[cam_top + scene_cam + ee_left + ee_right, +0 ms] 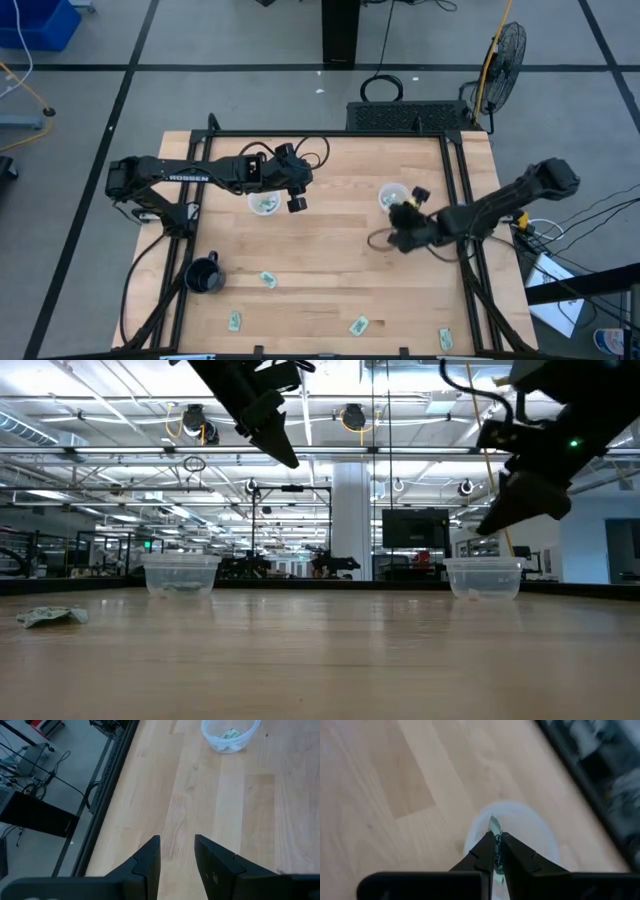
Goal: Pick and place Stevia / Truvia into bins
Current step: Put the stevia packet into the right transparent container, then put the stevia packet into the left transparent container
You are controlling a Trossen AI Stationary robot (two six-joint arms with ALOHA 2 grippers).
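R fingers (496,851) clamped on Stevia packet (494,826), cup (520,832) right beneath the tips. Centre over rim, then let go. L fingers (177,852) apart, idle.

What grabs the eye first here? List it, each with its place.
The right gripper stands out, pinching a pale packet above the clear cup at the table's right. The left gripper hangs open beside the other cup, which holds packets. Loose packets lie along the near edge, by a black mug.

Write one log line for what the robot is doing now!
right gripper: shut on packet | above right cup | left gripper: open, empty, waiting
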